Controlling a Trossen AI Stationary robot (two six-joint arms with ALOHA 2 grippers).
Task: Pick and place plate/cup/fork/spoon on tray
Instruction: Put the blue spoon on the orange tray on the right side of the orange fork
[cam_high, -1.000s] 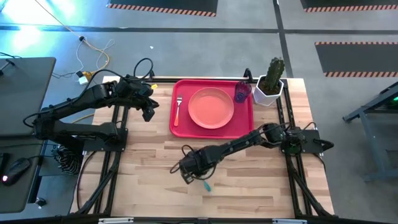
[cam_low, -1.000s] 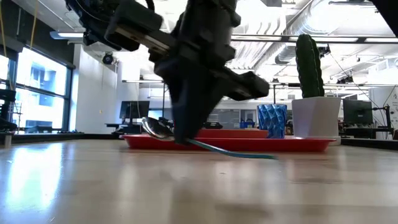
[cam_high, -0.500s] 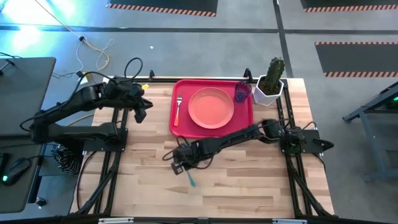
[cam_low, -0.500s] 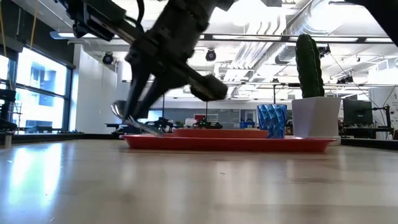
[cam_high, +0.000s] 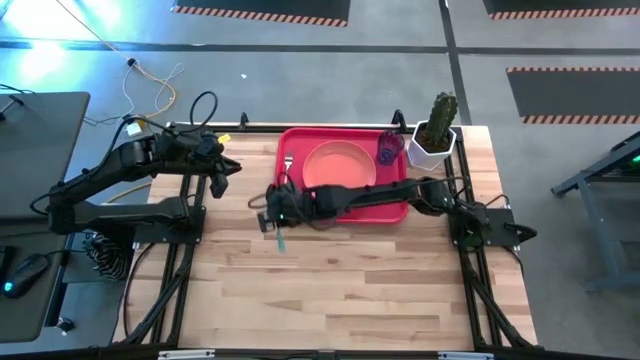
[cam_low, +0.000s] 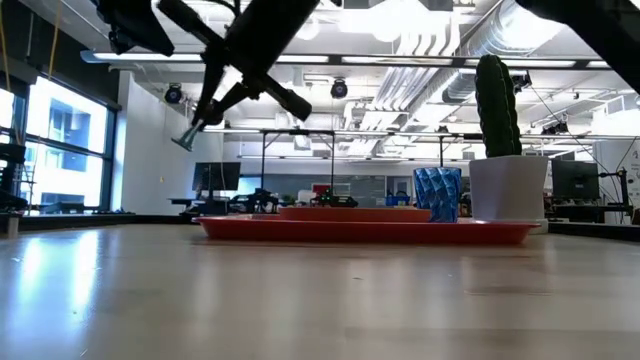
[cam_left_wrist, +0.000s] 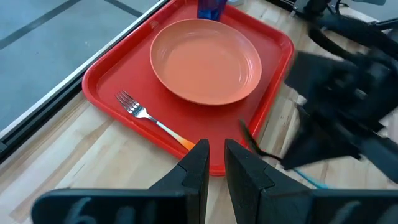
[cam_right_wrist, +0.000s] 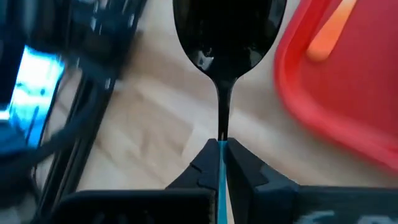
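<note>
Wooden table (cam_high: 380, 290), with tray (cam_high: 395, 208) at 12 o'clock already holding plate (cam_high: 338, 165), fork (cam_high: 288, 164) and cup (cam_high: 388, 148). Only spoon (cam_right_wrist: 227, 28) left, pinched by right gripper (cam_high: 272, 212) just beyond tray's 9 o'clock edge. Left gripper (cam_left_wrist: 211, 163) nearly closed on nothing, waiting farther toward 9 o'clock.

Light wood-plank surface (cam_high: 380, 290), black frame rails at 3 & 9 o'clock edges. Red tray (cam_high: 288, 205) sits directly on it twd 12 o'clock, centre. White pot w/ cactus (cam_high: 435, 140) just beside tray, at 1 o'clock corner.
</note>
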